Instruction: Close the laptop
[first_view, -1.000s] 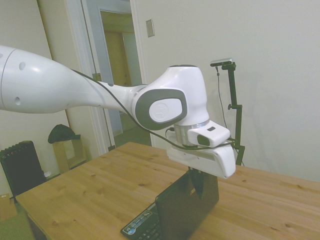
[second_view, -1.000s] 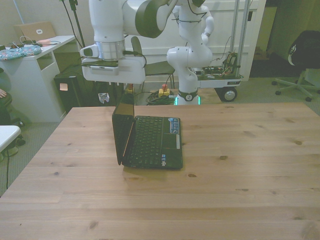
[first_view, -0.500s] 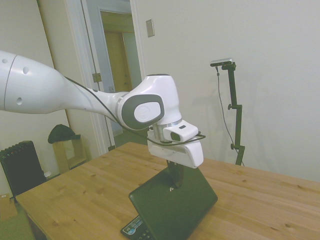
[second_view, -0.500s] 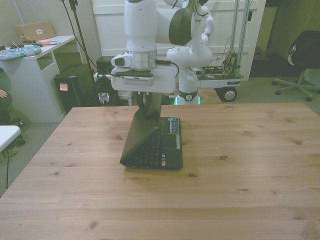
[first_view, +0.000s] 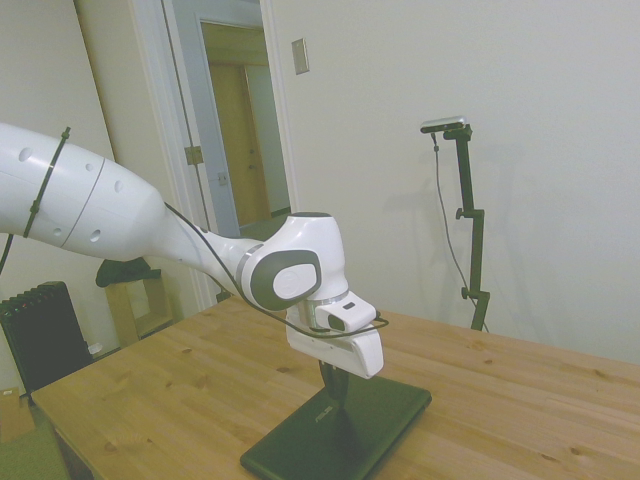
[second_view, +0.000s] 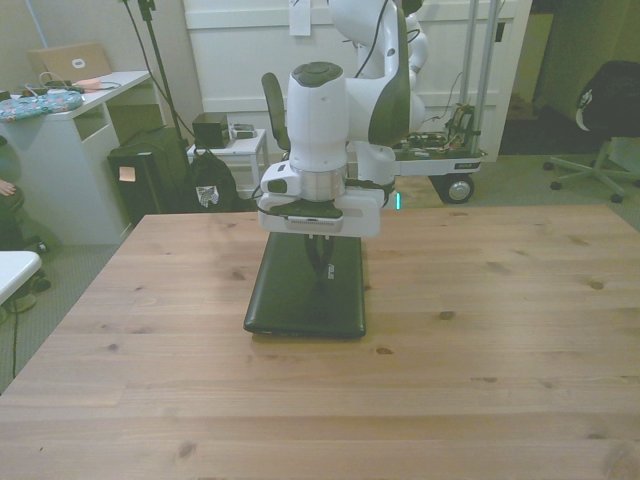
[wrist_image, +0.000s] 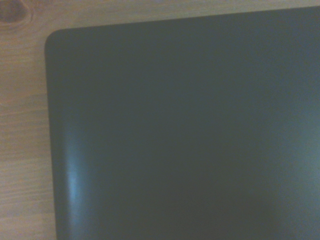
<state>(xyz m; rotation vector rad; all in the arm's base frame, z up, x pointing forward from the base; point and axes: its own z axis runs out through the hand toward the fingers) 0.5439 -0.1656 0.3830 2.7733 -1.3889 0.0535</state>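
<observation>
Front view, far left: a white desk (second_view: 75, 105) with clutter sat at the upper left, a dark bin or case (second_view: 145, 175) beside it and a black bag (second_view: 208, 188) just right of that, all behind the tabletop (second_view: 500, 330). Laptop (second_view: 300, 290) lay flat on the tabletop left of frame centre, lid fully down, dark lid facing up, long axis running away from the camera. Tool (second_view: 322, 262) was directly above the laptop, its dark fingers reaching down onto the lid near the lid's middle; the white wrist block sat just above them. Fingers looked pressed together into one narrow dark stem, nothing pinched between them, tips at or touching the lid surface. Right of the arm: a wheeled cart (second_view: 445, 150) with wiring behind the tabletop, and a dark office chair (second_view: 605, 120) at the upper right. Side view: the arm (first_view: 150, 240) came in from the frame's left, a dark radiator (first_view: 40, 335) at lower left, an open doorway (first_view: 240, 130) upper left of centre. Laptop (first_view: 350, 440) was at bottom centre, closed, flat on the wood, logo visible on the lid next to the tool (first_view: 333, 388), which stood upright on the lid. Wrist view: blurry, frame mostly filled by the dark lid (wrist_image: 190, 130), one rounded corner visible with a strip of tabletop (wrist_image: 22, 125) wood beside it.
</observation>
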